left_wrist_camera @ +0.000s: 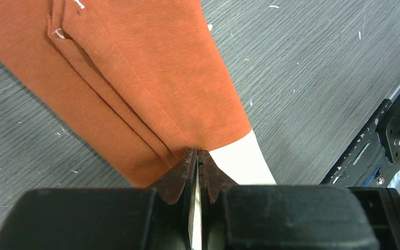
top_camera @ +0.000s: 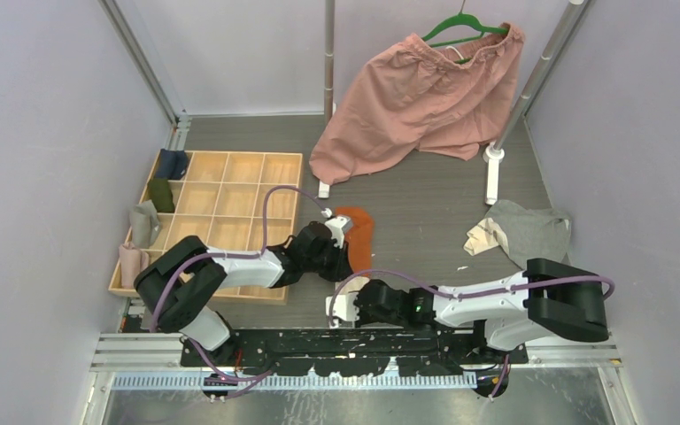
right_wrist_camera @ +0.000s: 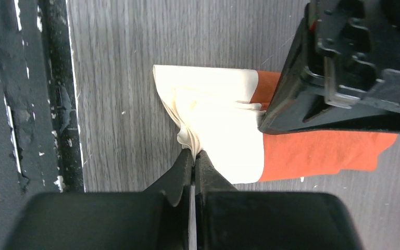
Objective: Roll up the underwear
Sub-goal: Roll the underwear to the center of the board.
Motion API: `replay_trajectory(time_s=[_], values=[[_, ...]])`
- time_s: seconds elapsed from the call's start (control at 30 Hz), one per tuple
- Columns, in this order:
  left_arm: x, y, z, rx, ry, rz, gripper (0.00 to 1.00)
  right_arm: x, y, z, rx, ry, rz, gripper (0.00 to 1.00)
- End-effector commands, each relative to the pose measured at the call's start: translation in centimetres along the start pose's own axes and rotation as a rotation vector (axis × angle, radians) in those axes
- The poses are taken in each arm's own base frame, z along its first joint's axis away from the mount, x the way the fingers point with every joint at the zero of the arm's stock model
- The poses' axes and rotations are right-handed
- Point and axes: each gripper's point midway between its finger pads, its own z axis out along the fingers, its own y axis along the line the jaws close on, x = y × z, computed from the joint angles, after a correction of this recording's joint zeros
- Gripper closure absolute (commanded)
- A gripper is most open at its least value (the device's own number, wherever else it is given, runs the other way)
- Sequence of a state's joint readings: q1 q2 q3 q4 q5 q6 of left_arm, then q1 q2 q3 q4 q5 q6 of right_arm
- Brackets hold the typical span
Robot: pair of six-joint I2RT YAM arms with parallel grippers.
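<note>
Right gripper (top_camera: pixel 340 308) (right_wrist_camera: pixel 193 154): we see its jaws closed on the bunched cream waistband (right_wrist_camera: pixel 213 114) at the near end of the orange underwear (top_camera: pixel 359 232) (left_wrist_camera: pixel 135 78) (right_wrist_camera: pixel 323 151).

Left gripper (top_camera: pixel 343 264) (left_wrist_camera: pixel 197 152): just past that end, pinched shut on the orange underwear's folded edge, where orange cloth meets the waistband.

The orange underwear lies flat on the bench (top_camera: pixel 425 221), folded into a long narrow strip running away from the arms.

Grey underwear (top_camera: pixel 531 232): crumpled, well apart to the right of the orange underwear.

Wooden tray (top_camera: pixel 230 153): left of it, with small cloth items along the tray's left side.

Pink shorts (top_camera: pixel 425 97): beyond it, draped from a green hanger (top_camera: pixel 460 27).
</note>
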State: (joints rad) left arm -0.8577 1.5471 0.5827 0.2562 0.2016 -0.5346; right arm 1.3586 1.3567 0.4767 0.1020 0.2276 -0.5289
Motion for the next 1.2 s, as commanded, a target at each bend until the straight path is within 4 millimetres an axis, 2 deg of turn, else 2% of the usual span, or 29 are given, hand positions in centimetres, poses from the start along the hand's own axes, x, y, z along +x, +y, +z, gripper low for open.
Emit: replay_trajectory(time_s=[0.0, 0.27, 0.53, 0.9, 1.17], values=[[1.4, 1.0, 0.4, -0.037, 0.05, -0.005, 0.93, -3.1, -1.0, -0.5, 0.01, -0.136, 0.197, 0.99], [1.5, 1.0, 0.4, -0.038, 0.054, -0.005, 0.93, -3.1, -2.7, -1.3, -0.008, -0.17, 0.434, 0.99], [1.4, 1.0, 0.5, -0.037, 0.055, -0.001, 0.93, -3.4, -2.9, -1.4, -0.098, -0.144, 0.669, 0.99], [1.6, 0.9, 0.6, -0.03, 0.07, 0.005, 0.93, -2.1, -5.1, -1.0, -0.063, -0.097, 0.836, 0.99], [1.7, 0.9, 0.6, -0.029, 0.075, 0.009, 0.94, 0.0, -5.5, -0.6, -0.062, 0.02, 0.931, 0.99]])
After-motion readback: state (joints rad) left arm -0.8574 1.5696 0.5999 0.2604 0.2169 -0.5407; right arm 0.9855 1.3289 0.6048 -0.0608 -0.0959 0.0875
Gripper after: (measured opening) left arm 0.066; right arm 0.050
